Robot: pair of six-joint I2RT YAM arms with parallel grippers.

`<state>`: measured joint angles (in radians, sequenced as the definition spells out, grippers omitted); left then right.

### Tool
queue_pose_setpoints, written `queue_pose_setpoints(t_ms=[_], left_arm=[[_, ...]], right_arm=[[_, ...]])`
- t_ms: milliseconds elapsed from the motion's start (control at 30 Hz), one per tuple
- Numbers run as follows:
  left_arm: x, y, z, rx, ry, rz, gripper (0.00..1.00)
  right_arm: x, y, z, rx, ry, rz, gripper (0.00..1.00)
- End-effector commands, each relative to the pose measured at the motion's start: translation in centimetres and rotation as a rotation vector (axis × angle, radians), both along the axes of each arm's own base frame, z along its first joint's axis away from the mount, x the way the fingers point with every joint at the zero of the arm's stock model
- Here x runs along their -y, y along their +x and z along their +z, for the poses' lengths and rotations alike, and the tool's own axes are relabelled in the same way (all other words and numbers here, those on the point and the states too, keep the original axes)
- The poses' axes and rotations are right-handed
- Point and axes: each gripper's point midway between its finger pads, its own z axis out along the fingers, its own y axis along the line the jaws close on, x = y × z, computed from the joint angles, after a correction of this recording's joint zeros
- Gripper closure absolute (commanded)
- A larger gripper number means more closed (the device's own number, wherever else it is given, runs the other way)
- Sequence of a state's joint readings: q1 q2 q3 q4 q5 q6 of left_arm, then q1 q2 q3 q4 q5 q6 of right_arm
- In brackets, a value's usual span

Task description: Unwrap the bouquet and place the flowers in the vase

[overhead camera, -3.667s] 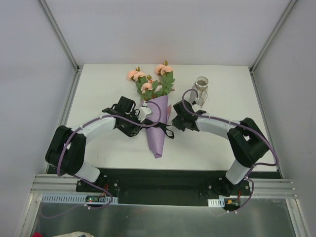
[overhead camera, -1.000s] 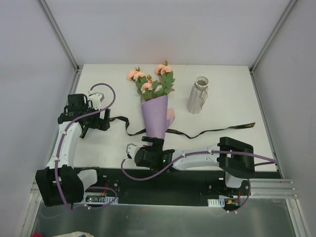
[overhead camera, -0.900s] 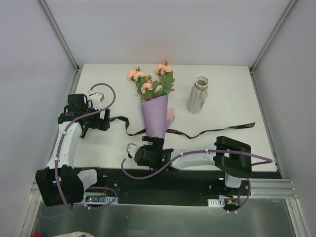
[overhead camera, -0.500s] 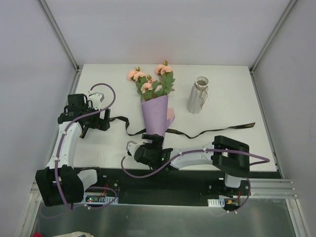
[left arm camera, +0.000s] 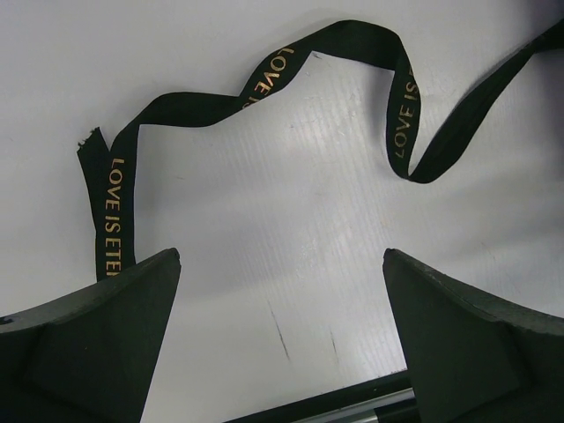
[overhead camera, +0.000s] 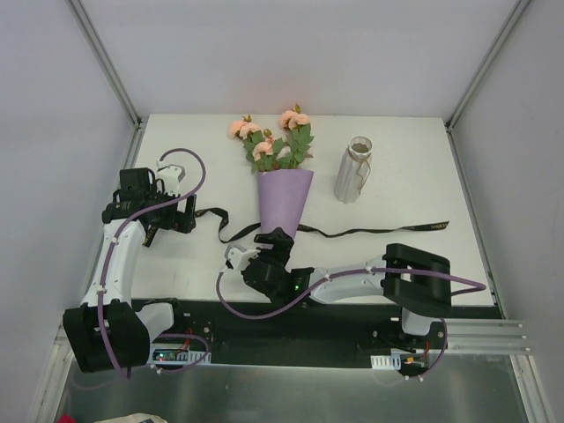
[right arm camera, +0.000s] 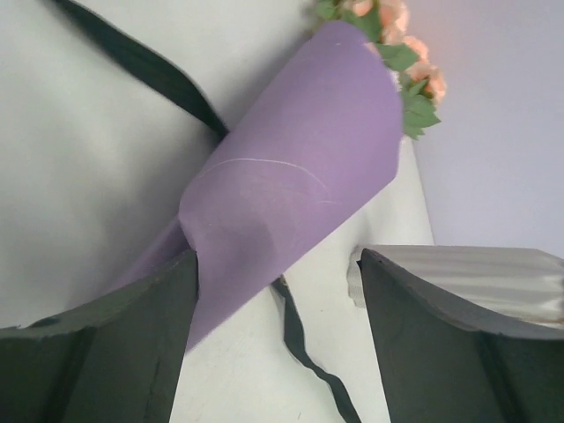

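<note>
The bouquet (overhead camera: pixel 284 198) lies mid-table, a lilac paper cone (right arm camera: pixel 291 185) with the peach-pink flowers (overhead camera: pixel 273 141) sticking out of its far end. The black ribbon (overhead camera: pixel 370 233) is untied and trails across the table under the cone. My right gripper (overhead camera: pixel 267 242) is at the cone's narrow near end; in the right wrist view that gripper (right arm camera: pixel 278 257) is open, the cone against its left finger and a gap to the right finger. The beige ribbed vase (overhead camera: pixel 352 169) stands upright to the right. My left gripper (overhead camera: pixel 179 218) is open and holds nothing, near the ribbon's left end (left arm camera: pixel 106 211).
The black ribbon (left arm camera: pixel 401 106) with gold lettering loops over the white table ahead of my left gripper (left arm camera: pixel 282 264). The vase (right arm camera: pixel 467 273) shows just behind my right finger. White walls enclose the table; a black rail (overhead camera: pixel 291 322) runs along the near edge.
The right gripper has pushed forward onto the cone's tip and its jaws are open. The bouquet has slid away and straightened. The ribbon's right end shifted slightly. The left arm is still.
</note>
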<state>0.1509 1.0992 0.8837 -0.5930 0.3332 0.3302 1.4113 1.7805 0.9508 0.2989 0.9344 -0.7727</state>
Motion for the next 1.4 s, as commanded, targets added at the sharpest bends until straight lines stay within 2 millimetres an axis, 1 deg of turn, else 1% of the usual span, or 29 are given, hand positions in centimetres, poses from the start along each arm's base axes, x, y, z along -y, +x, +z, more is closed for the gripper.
queue_pose_setpoints(t_ms=[0,33,100,167,200,233,267,300,333,367,400,433,467,500,533,567,600,633,667,700,767,800,833,867,933,1033,1100,1133,1367], left_arm=[[0.3,0.0,1.3,0.036,-0.011,-0.007,0.01],[0.3,-0.1,1.2,0.034,-0.010,-0.004,0.01],[0.3,-0.1,1.4,0.039,-0.010,-0.001,0.01],[0.4,-0.1,1.5,0.045,-0.013,-0.002,0.01],[0.4,-0.1,1.6,0.045,-0.014,-0.003,0.01],[0.4,-0.2,1.6,0.048,-0.016,-0.003,0.01],[0.5,-0.2,1.7,0.051,-0.017,-0.003,0.01],[0.5,-0.2,1.7,0.049,-0.018,-0.004,0.01],[0.5,-0.1,1.8,0.052,-0.018,-0.003,0.01],[0.5,-0.1,1.8,0.054,-0.019,-0.006,0.01],[0.5,-0.1,1.8,0.054,-0.021,-0.005,0.01],[0.5,-0.1,1.9,0.055,-0.021,-0.004,0.01],[0.6,-0.1,1.9,0.056,-0.022,-0.006,0.01],[0.6,-0.1,1.9,0.055,-0.023,-0.007,0.01],[0.6,-0.1,1.8,0.053,-0.025,-0.008,0.01],[0.6,-0.1,1.9,0.054,-0.027,-0.007,0.01],[0.7,-0.2,1.9,0.053,-0.031,-0.009,0.01],[0.8,-0.1,1.9,0.053,-0.033,-0.009,0.01],[0.8,-0.2,1.7,0.048,-0.036,-0.009,0.01],[0.9,-0.3,1.6,0.046,-0.039,-0.011,0.01],[0.9,-0.3,1.5,0.045,-0.038,-0.013,0.01],[0.9,-0.4,1.4,0.043,-0.039,-0.014,0.01],[0.9,-0.4,1.4,0.041,-0.038,-0.016,0.01],[0.9,-0.4,1.4,0.043,-0.036,-0.017,0.01],[0.9,-0.5,1.4,0.045,-0.036,-0.023,0.01],[0.9,-0.4,1.3,0.042,-0.038,-0.023,0.01],[1.0,-0.4,1.4,0.046,-0.037,-0.027,0.01],[1.0,-0.4,1.4,0.043,-0.041,-0.029,0.01],[1.1,-0.3,1.2,0.039,-0.048,-0.031,0.01]], right_arm=[[0.4,-0.3,7.8,0.118,0.230,-0.056,0.24],[0.6,-0.7,8.1,0.128,0.235,-0.053,0.24],[1.2,-0.9,9.6,0.150,0.291,-0.081,0.24],[2.1,-1.4,9.9,0.152,0.326,-0.106,0.25],[2.8,-1.4,10.6,0.153,0.358,-0.119,0.25],[3.1,-1.6,10.7,0.152,0.370,-0.128,0.25],[4.0,-1.7,10.2,0.149,0.376,-0.154,0.25],[4.7,-1.7,10.6,0.145,0.403,-0.170,0.25],[5.2,-1.8,10.5,0.140,0.416,-0.186,0.24],[5.9,-1.9,9.7,0.120,0.417,-0.199,0.25],[6.3,-2.1,9.9,0.098,0.446,-0.200,0.24],[6.4,-2.2,9.5,0.071,0.449,-0.193,0.21],[6.1,-2.7,8.4,0.019,0.404,-0.147,0.18],[5.4,-2.9,8.3,-0.021,0.432,-0.138,0.15],[5.3,-3.0,7.6,-0.048,0.391,-0.123,0.11],[4.3,-3.5,6.9,-0.097,0.378,-0.080,0.08],[3.2,-3.7,6.7,-0.124,0.369,-0.059,0.05],[2.8,-3.8,6.2,-0.148,0.348,-0.042,0.02],[1.9,-4.1,5.7,-0.190,0.335,-0.007,0.00],[1.1,-3.9,5.1,-0.198,0.309,-0.007,0.01],[0.8,-3.1,4.3,-0.193,0.270,-0.026,0.00],[0.5,-2.8,3.0,-0.199,0.231,-0.029,0.00],[0.2,-2.2,3.1,-0.194,0.233,-0.034,0.00],[0.1,-1.8,2.3,-0.194,0.210,-0.039,0.00],[-0.1,-0.8,2.2,-0.177,0.205,-0.052,0.00],[-0.4,0.1,1.7,-0.149,0.173,-0.063,0.00],[-0.2,1.2,1.3,-0.103,0.127,-0.088,0.00],[-0.4,1.5,1.4,-0.086,0.134,-0.095,0.00],[-1.2,3.6,0.4,-0.064,0.129,-0.115,0.00]])
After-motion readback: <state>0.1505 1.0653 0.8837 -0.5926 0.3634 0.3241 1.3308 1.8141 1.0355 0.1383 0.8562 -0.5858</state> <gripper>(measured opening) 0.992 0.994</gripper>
